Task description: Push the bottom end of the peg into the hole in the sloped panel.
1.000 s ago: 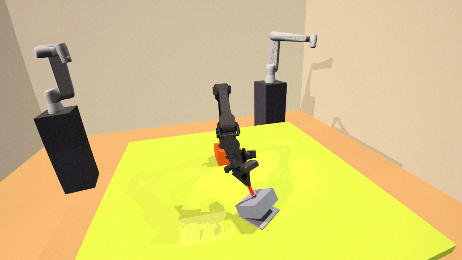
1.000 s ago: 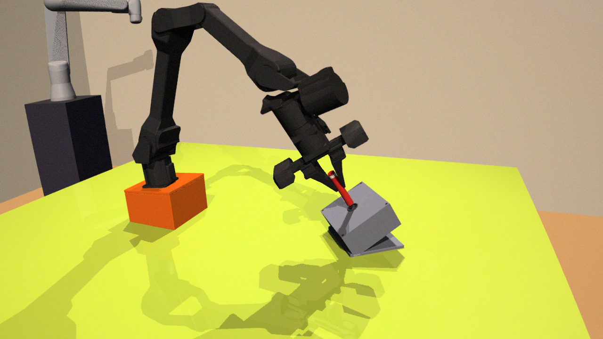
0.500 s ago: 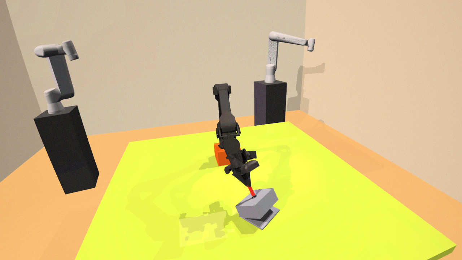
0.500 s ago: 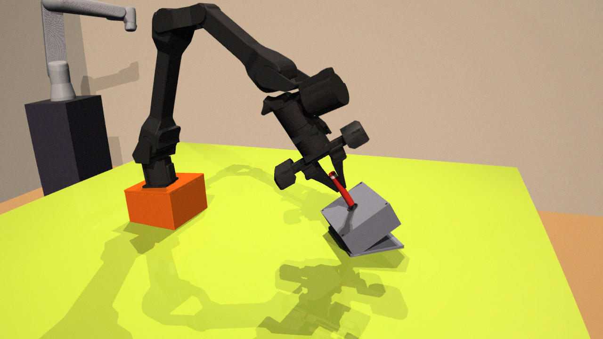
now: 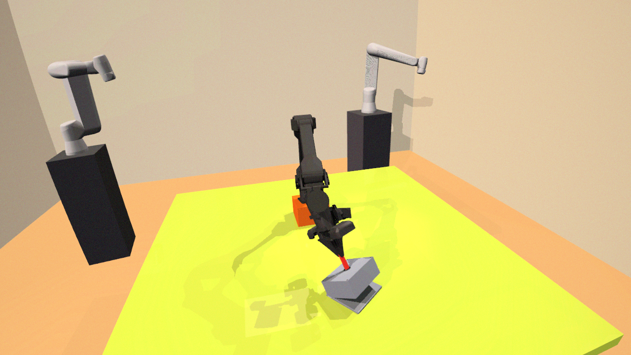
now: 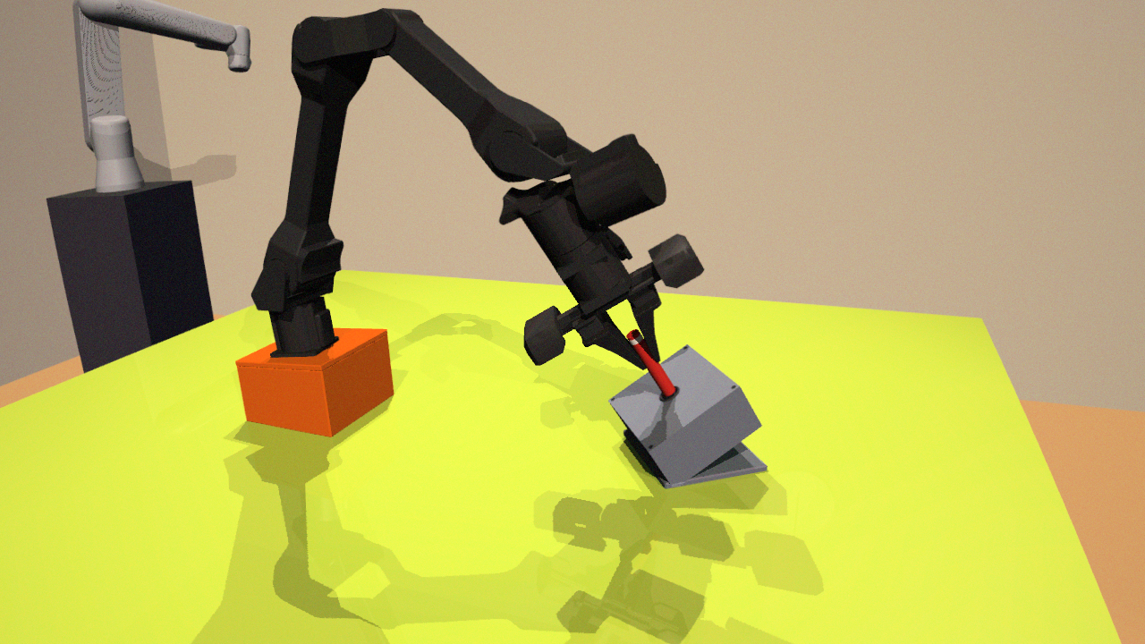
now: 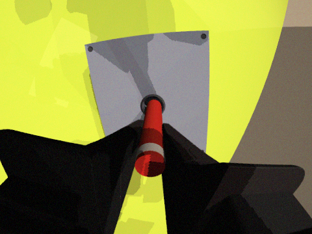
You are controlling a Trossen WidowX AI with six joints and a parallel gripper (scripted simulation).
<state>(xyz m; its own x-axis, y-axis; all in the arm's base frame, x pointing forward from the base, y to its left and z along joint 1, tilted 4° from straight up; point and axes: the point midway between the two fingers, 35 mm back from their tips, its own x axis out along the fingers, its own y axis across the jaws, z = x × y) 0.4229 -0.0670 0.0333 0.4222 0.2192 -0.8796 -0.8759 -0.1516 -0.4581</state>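
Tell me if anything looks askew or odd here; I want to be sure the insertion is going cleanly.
Nothing stands out. The red peg is gripped by the end effector with its lower end in the hole of the gray sloped panel, leaning in line with the hole. The panel looks undamaged on its base.

I am working in a bare robot test cell: plain beige walls [image 5: 220,66] are enclosing my yellow-green table [image 5: 441,273], and two grey arms [image 5: 81,101] are standing on dark pedestals [image 5: 90,202] beyond its far corners.
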